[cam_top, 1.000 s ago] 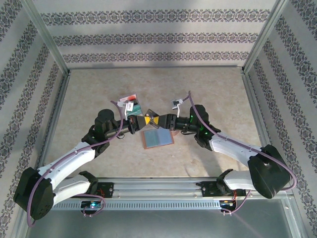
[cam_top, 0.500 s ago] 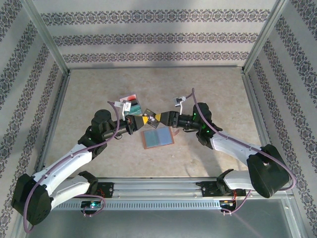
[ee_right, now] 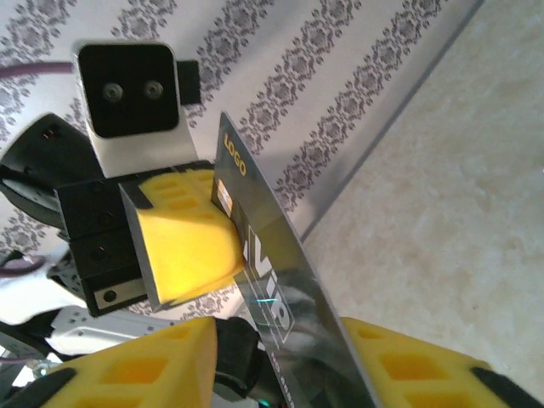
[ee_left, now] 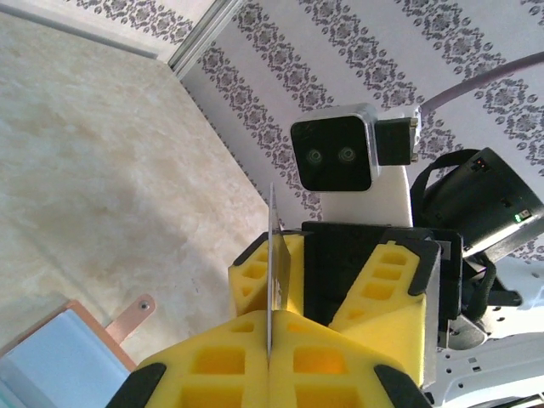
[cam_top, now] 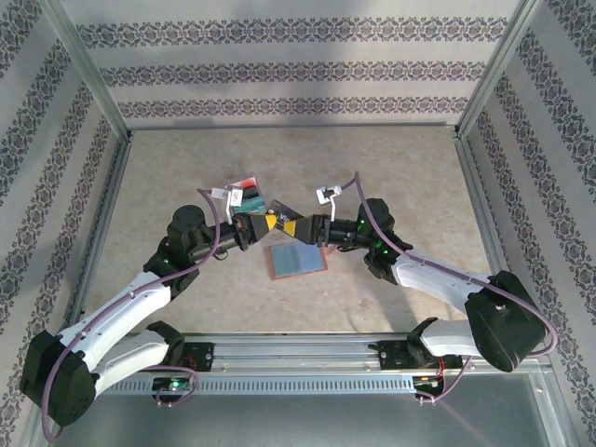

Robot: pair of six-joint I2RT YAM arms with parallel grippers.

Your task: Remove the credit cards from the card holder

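**Credit card** (ee_right: pixel 270 272): one, dark-faced, with yellow "LOGO" lettering near one end. It is held in the air over the middle of the desk (cam_top: pixel 400 177), between the two arms. From the left wrist it shows edge-on as a thin upright line.

**Left end effector** (cam_top: pixel 260 224): yellow foam fingers pressed together on one end of the card.

**Right end effector** (cam_top: pixel 302 226): faces the left one, almost tip to tip. Its fingers stand apart. The card's other end lies between them, close along one pad, and is not pinched.

**Card holder** (cam_top: pixel 296 258): tan-brown with an orange-brown rim. It lies open and flat on the desk, grey-blue pockets up, just on the near side of the held card. A small snap tab (ee_left: pixel 129 311) sticks out from one edge. Whether its pockets still contain cards, I cannot tell.

**Teal, black and red stack** (cam_top: pixel 244 192): flat on the desk just beyond the left end effector, apart from the card holder.
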